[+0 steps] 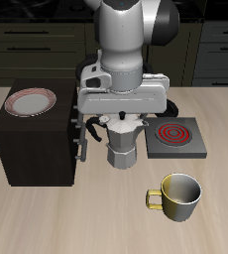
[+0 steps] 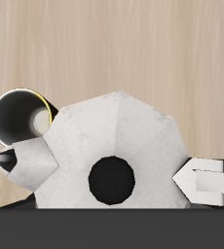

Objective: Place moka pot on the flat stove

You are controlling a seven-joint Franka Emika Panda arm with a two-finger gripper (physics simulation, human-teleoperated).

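Wooden bench: moka pot stands beside flat stove, not on it. Gripper directly above, fingers straddling the lid, grip unclear. Lift and transfer remain

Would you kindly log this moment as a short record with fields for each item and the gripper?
moka pot: upright on the table, beside the flat stove, not on it
flat stove: coil bare
gripper: directly over the pot's lid; grip cannot be told
mug: nearer the table's front edge
cabinet: plate on top
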